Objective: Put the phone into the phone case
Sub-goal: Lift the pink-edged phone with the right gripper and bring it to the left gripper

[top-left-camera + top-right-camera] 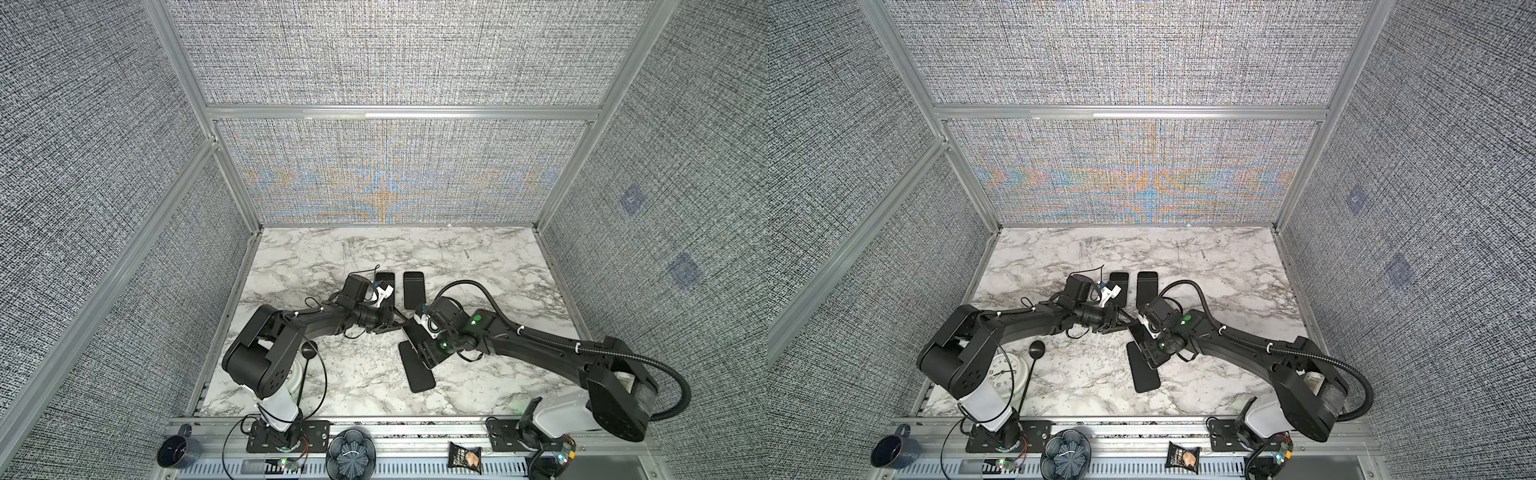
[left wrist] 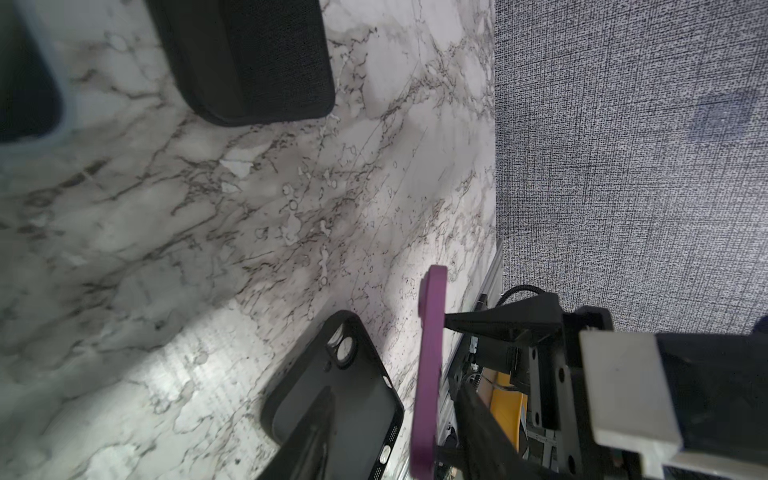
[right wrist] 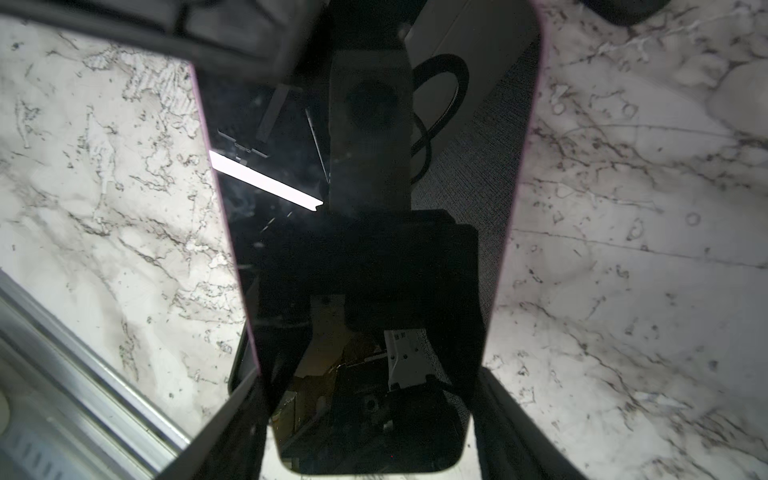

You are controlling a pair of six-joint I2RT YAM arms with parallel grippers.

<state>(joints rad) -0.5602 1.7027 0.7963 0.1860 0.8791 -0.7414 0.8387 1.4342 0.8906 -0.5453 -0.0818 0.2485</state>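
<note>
We see the right gripper point(image 3: 370, 374) clamped on the phone point(image 3: 365, 249), its two fingers pressing the long sides near one end, the dark screen facing the wrist camera. In both top views the phone point(image 1: 412, 332) is near the middle of the marble table point(image 1: 316, 257), held tilted above it. The phone case point(image 1: 417, 372) lies flat on the table in front of it, toward the near edge.

From the left wrist view, the phone point(image 2: 428, 374) shows its purple side. It appears just beside the long edge of the case point(image 2: 340, 395), which lies open side up with the camera cutouts showing. We cannot tell whether the phone touches the case; it is not seated in it.

The left gripper point(image 1: 392, 322) reaches in from the left toward the phone's far end. Its jaws stand partly apart on either side of that end, with a gap showing between one finger point(image 2: 309, 440) and the phone, so we see no firm grip there.

Two dark flat rectangles point(image 1: 413, 289) lie side by side farther back, one partly hidden behind the left arm.
</note>
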